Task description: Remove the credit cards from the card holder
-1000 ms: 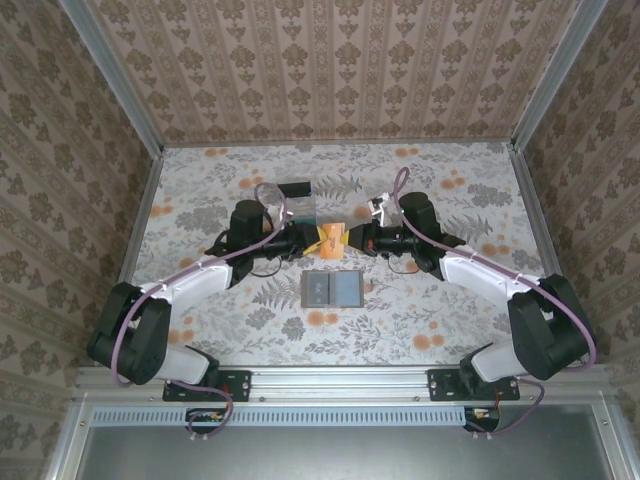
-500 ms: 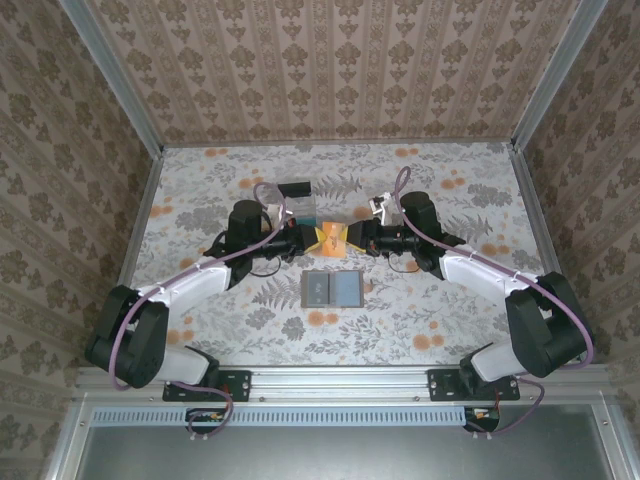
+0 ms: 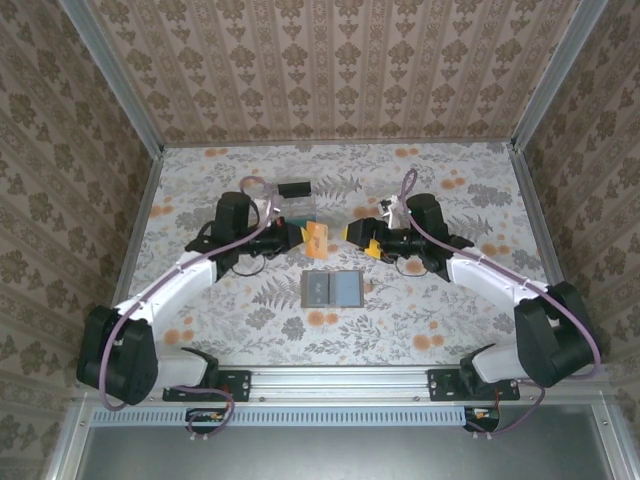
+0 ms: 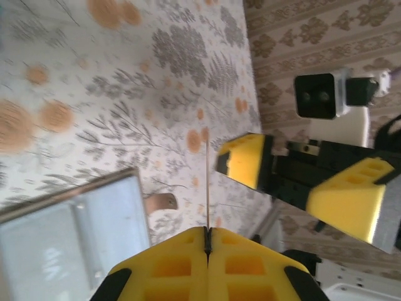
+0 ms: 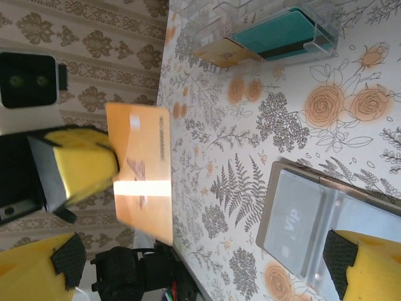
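Observation:
An orange credit card (image 3: 316, 240) hangs in the air above the table with my left gripper (image 3: 303, 236) shut on its left end. In the left wrist view the card (image 4: 207, 182) is edge-on, pinched between the shut yellow fingers (image 4: 182, 263). My right gripper (image 3: 362, 241) stands open just right of the card, apart from it. From the right wrist the card's face (image 5: 141, 169) shows beyond my open right gripper (image 5: 200, 254). The card holder (image 3: 333, 289) lies open on the table below, grey-blue pockets up, with a card marked VIP (image 5: 291, 219) in one pocket.
A clear plastic tray (image 3: 296, 206) sits behind the left gripper. In it lie a teal card (image 5: 276, 31) and a gold card (image 5: 225, 53). Patterned walls close in the table (image 3: 440, 310) at the back and both sides.
My right gripper has opened, let go of the orange card and drawn back to the right. My left gripper has shut on the card and carried it a little left.

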Tool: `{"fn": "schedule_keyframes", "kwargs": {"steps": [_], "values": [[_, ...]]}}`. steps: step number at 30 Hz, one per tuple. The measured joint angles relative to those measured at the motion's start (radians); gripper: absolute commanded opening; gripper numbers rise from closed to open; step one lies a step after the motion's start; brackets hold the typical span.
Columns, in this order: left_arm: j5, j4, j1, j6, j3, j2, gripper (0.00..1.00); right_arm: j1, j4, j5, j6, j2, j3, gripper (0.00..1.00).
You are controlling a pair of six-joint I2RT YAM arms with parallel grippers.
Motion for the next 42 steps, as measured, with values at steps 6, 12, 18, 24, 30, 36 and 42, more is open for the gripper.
{"fn": "schedule_keyframes", "kwargs": {"steps": [6,12,18,24,30,36,42], "values": [[-0.19,-0.286,0.033,0.304,0.138,-0.042,0.0,-0.002,-0.1,0.036,-0.066,-0.057,0.013,1.0],[-0.381,-0.399,0.033,0.642,0.166,-0.102,0.0,-0.008,-0.182,0.072,-0.117,-0.098,0.026,1.0],[-0.489,-0.431,0.032,1.017,0.164,-0.137,0.0,-0.023,-0.215,0.087,-0.141,-0.132,0.027,1.0],[-0.577,-0.438,0.032,1.343,0.138,-0.134,0.0,-0.037,-0.231,0.096,-0.148,-0.141,0.027,1.0],[-0.614,-0.423,0.032,1.625,0.115,-0.099,0.0,-0.048,-0.251,0.098,-0.159,-0.145,0.034,1.0],[-0.652,-0.388,0.032,1.807,0.104,0.006,0.0,-0.054,-0.252,0.1,-0.159,-0.149,0.038,1.0],[-0.683,-0.307,0.037,1.9,0.09,0.075,0.0,-0.057,-0.251,0.105,-0.159,-0.149,0.039,1.0]]}}
